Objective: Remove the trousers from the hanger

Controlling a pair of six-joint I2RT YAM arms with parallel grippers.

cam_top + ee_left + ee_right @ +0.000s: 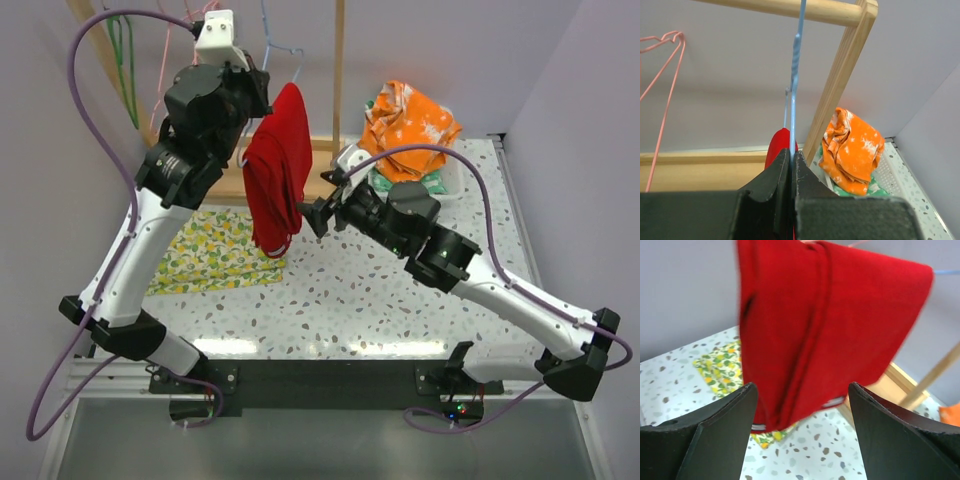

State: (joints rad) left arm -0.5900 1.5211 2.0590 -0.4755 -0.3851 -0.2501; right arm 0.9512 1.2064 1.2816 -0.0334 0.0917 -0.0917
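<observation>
The plain red trousers (277, 170) hang folded over a blue wire hanger (283, 52) on the wooden rail; they also show in the right wrist view (825, 325), with a pale hem stripe at the bottom. My left gripper (250, 95) is shut on the blue hanger's wire (791, 125), just above the red cloth (779, 145). My right gripper (312, 215) is open, level with the trousers' lower part and just to their right, apart from the cloth. The orange trousers (408, 120) lie on the green ones (425, 183) in a white basket at the back right.
A yellow lemon-print cloth (215, 250) lies flat on the speckled table under the trousers. The wooden rack's post (339, 70) stands behind. A pink hanger (665, 90) and green ones (122, 60) hang at the left. The white basket (890, 172) sits by the post.
</observation>
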